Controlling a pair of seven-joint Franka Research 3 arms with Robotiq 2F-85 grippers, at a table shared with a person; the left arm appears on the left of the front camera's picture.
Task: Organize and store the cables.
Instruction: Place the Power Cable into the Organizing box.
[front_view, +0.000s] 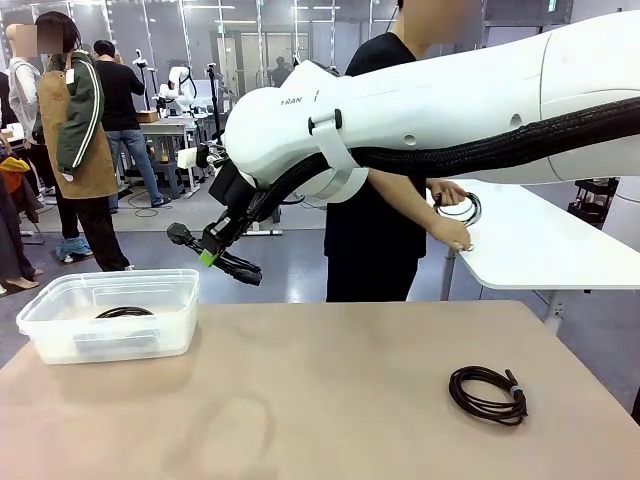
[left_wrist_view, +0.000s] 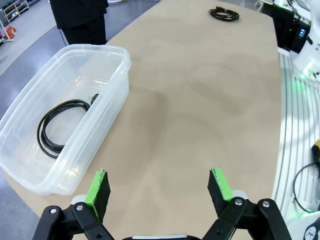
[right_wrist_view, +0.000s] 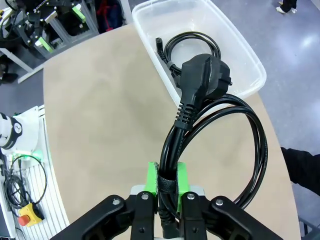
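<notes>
My right gripper (front_view: 212, 256) hangs high beside the clear plastic bin (front_view: 60, 330) at the table's left, shut on a coiled black cable (right_wrist_view: 250, 150). Its big plug (right_wrist_view: 206, 75) sticks out past the fingers (right_wrist_view: 151, 176). One coiled cable (front_view: 124, 312) lies inside the bin (left_wrist_view: 112, 95), also seen from the left wrist as a round coil (left_wrist_view: 57, 125). Another coiled cable (front_view: 488, 392) lies on the table at the near right and shows far off (left_wrist_view: 223, 14) in the left wrist view. My left gripper (left_wrist_view: 159, 189) is open over bare tabletop beside the bin, nothing between its fingers.
Across the table a person in black stands with both hands (front_view: 455, 218) on a further black coil at a white side table (front_view: 545, 250). The tan tabletop (front_view: 320, 390) between bin and loose coil is bare. People and other benches stand far behind.
</notes>
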